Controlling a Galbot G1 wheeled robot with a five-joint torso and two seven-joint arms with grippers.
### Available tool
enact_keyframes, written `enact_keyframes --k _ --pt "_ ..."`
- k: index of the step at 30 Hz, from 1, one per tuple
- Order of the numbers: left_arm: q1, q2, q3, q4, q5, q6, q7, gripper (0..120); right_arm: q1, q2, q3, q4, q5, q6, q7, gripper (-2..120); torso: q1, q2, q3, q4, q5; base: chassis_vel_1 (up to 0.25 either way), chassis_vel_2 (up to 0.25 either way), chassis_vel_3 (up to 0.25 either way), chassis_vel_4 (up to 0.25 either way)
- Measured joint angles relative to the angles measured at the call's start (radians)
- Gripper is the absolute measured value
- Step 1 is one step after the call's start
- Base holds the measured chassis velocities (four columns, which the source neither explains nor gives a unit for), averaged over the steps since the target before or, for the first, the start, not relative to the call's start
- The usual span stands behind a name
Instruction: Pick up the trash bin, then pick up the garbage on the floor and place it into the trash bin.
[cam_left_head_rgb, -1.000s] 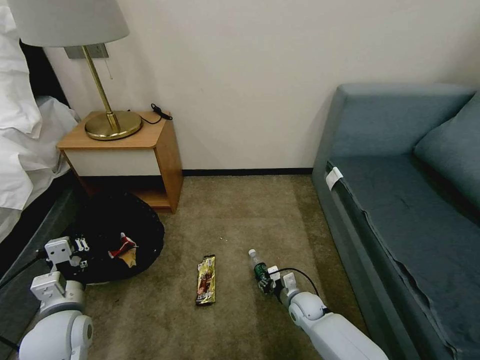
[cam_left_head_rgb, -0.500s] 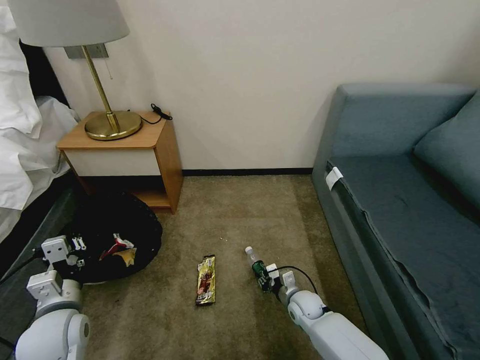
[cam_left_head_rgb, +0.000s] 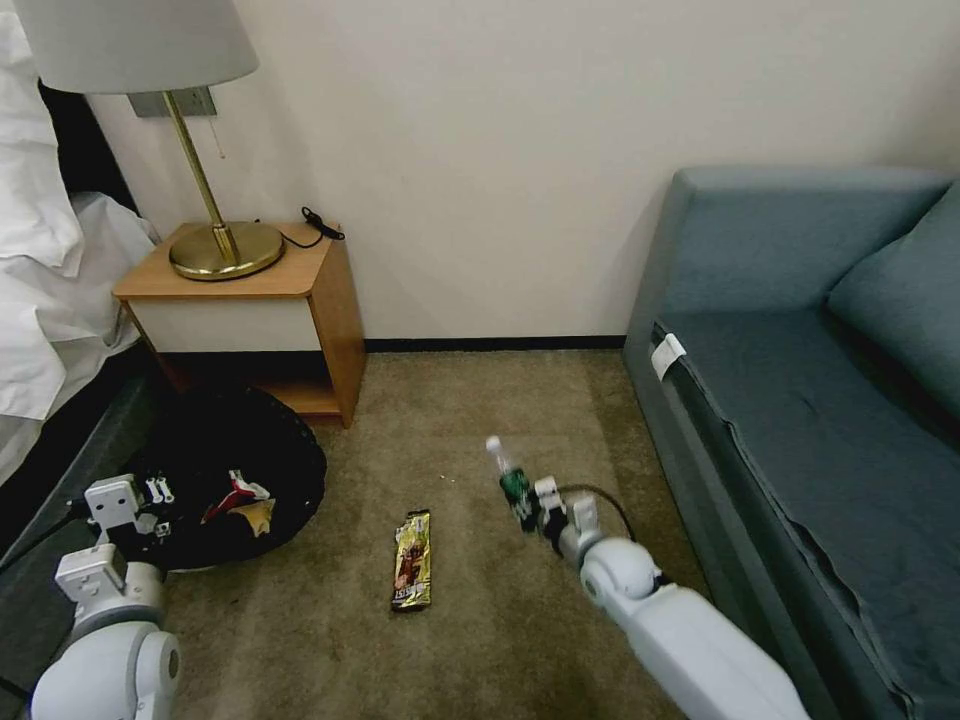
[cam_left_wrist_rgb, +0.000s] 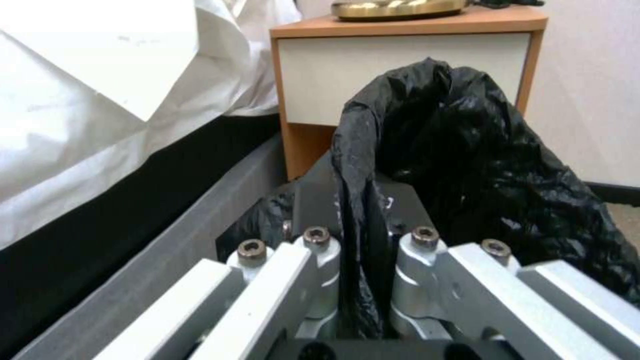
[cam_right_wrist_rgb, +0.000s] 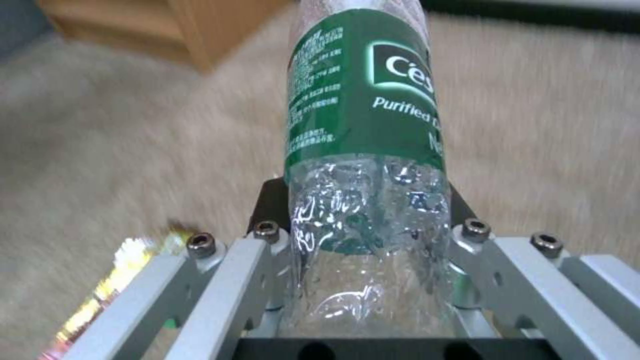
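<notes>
right gripper (cam_left_head_rgb: 528, 508) was clamped on the bottle (cam_left_head_rgb: 510, 482), held above the carpet (cam_left_head_rgb: 480, 620) near the sofa (cam_left_head_rgb: 800, 400), cap pointing up and away. left gripper (cam_left_wrist_rgb: 363, 250) was pinched shut on the bin (cam_left_head_rgb: 225, 480) liner rim, bin beside the nightstand (cam_left_head_rgb: 250, 300). two wrappers (cam_left_head_rgb: 240, 500) lay inside the bin. candy wrapper (cam_left_head_rgb: 412, 558) lay on the carpet between bin and bottle.

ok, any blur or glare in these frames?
Right wrist view: carpet and candy-bar wrapper streaked with blur, bottle in the right tool sharp, with glints on its plastic. Left wrist view: soft but steady. Head view: even lighting, no glare.
</notes>
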Motion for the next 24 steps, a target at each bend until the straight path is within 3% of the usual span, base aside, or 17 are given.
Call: enact_keyframes --k 3,6,11,17,24 --pt "0.001 -0.002 0.004 -0.006 -0.001 0.002 0.001 5 0.022 -0.038 -0.021 0.050 0.051 -0.005 -0.004 28 0.000 0.000 0.000 -0.0001 0.0000 0.000 0.000 0.000 0.000" --pt "0.006 -0.007 0.023 -0.036 -0.048 0.022 0.027 5 0.061 -0.088 -0.069 0.173 0.182 -0.012 -0.046 27 0.000 0.000 0.000 0.0000 0.0000 0.000 0.000 0.000 0.000" --pt "0.006 -0.014 0.044 -0.050 -0.056 0.030 0.039 5 0.083 -0.094 -0.115 0.246 0.259 -0.027 -0.065 27 0.000 0.000 0.000 0.0000 0.0000 0.000 0.000 0.000 0.000" --pt "0.009 -0.028 0.081 -0.059 -0.049 0.038 0.045 5 0.167 -0.047 -0.247 0.267 0.343 -0.030 -0.085 26 0.000 0.000 0.000 0.0001 -0.0001 0.000 0.000 0.000 0.000" --pt "0.011 -0.037 0.090 -0.059 -0.035 0.038 0.045 5 0.273 0.012 -0.402 0.214 0.389 -0.009 -0.107 26 0.000 0.000 0.000 0.0001 -0.0003 0.000 0.000 0.000 0.000"
